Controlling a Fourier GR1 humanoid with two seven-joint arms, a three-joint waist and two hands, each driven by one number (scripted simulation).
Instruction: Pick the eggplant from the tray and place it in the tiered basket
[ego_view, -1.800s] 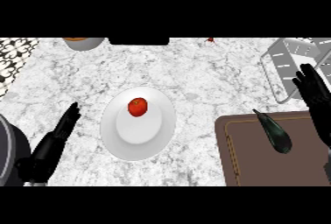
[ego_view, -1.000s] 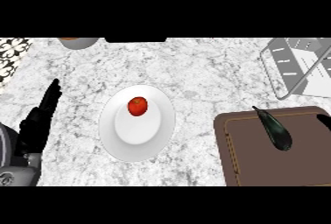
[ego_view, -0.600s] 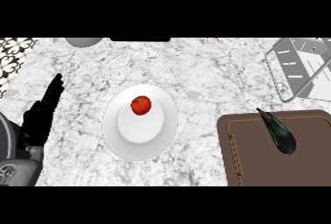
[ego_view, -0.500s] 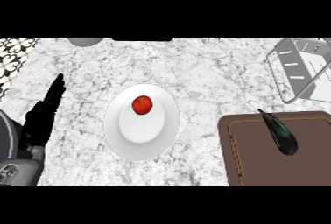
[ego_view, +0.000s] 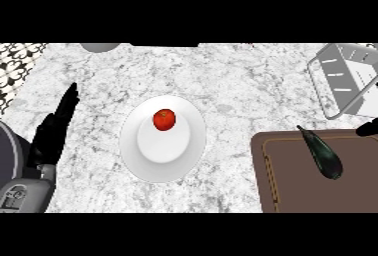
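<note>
Left hand (ego_view: 55, 125) at the view's left edge over the marble counter (ego_view: 244, 85), fingers straight and together, pointing up toward the far edge, holding nothing. Grey forearm below it at the lower left corner.

Right hand (ego_view: 367, 129) barely in view: only a black tip at the right edge. Cannot tell whether open or closed.

Eggplant (ego_view: 322, 156) just left of and below that black tip, lying on the brown tray (ego_view: 284, 175), tilted, stem end up-left, rounded end down-right. Near the right hand's tip but apart from it; contact not visible. Well apart from the left hand, across the whole counter.

Tiered basket (ego_view: 348, 79) above the right hand, at the top right corner, wire frame, partly cut off by the edge. Sits beyond the tray's far edge.

White plate (ego_view: 159, 160) to the right of the left hand, between it and the tray, apart from both. Tomato (ego_view: 164, 120) on the plate's upper half.

Grey bowl (ego_view: 100, 46) above the left hand at the top edge, mostly cut off.
</note>
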